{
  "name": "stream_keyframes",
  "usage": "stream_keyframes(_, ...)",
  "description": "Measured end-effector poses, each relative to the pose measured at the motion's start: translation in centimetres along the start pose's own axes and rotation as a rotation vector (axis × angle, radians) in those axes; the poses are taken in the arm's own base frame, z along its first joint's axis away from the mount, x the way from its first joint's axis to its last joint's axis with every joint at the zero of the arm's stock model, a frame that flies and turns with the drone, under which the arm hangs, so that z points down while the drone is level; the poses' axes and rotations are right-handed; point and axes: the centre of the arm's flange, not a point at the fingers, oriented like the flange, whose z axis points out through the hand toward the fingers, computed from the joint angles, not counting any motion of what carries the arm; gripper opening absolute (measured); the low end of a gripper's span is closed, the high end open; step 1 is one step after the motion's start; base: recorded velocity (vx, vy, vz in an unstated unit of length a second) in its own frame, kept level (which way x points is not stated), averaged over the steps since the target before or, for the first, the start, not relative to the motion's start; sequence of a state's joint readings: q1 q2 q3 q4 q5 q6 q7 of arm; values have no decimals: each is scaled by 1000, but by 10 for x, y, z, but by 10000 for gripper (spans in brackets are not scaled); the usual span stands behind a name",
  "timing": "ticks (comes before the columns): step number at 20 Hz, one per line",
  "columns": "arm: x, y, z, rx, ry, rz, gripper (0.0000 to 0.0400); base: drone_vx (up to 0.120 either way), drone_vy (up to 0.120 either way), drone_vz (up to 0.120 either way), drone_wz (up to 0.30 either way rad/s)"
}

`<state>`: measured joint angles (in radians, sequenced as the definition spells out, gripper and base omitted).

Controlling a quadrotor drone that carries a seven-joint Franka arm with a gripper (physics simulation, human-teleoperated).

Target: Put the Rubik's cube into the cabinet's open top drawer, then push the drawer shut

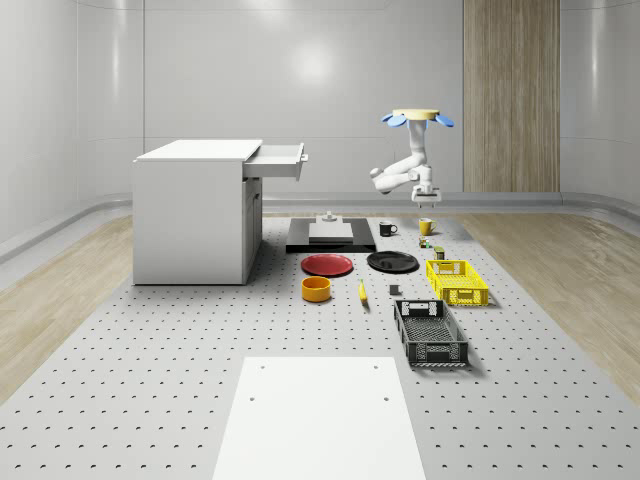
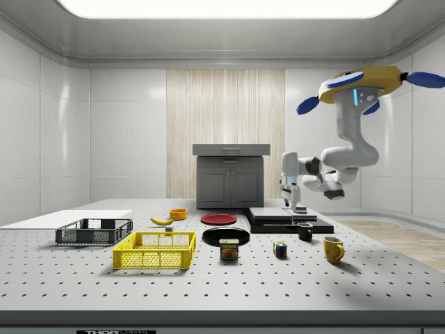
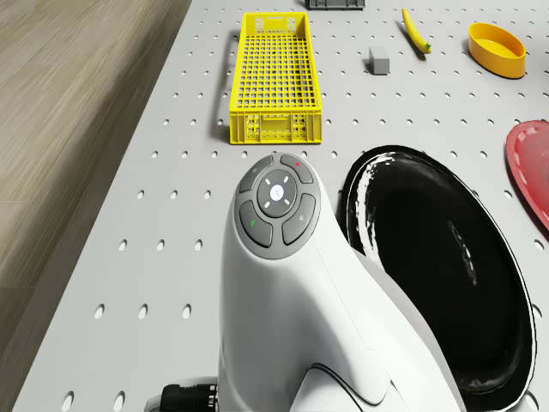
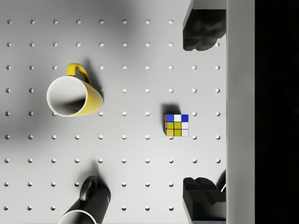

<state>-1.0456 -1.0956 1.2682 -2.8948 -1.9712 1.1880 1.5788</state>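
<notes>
Pale panelled walls ring a big perforated desk, and the drone hovers above the desk's far right part, arm hanging down. Its hand is spread wide, empty, with one finger on each side of the wrist view and the Rubik's cube sitting on the desk below, between them but a touch off their line. Nothing is grasped yet, and the hand is well above the cube.

Watch the neighbours! A yellow mug and a black mug stand near the cube. A descent that drifts could clip a mug, and a slightly off-centre close might twist the cube out from between the fingers.

The side view adds a tin just beside the cube, between it and the yellow crate. Only the whole-scene view gives the goal properly: the cabinet on the desk's left side, its top drawer pulled out, well apart from the cube, so a long carry over the black plate lies ahead.
</notes>
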Motion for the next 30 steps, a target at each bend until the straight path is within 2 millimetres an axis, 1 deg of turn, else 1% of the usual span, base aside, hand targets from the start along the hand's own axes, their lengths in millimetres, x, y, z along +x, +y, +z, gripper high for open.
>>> stream_keyframes(2,0,0,0,-2,2,0,400,120,-120,-120,0)
stream_keyframes(4,0,0,0,-3,3,0,400,0,-120,-120,0)
stream_keyframes(13,-1,-1,0,-5,6,0,400,0,0,-120,0)
stream_keyframes(17,-1,-1,0,-6,6,0,400,100,0,-120,0)
stream_keyframes(19,-1,-1,0,-6,6,0,400,0,-100,-120,0)
stream_keyframes(30,-1,-1,0,-6,7,0,400,0,0,-120,0)
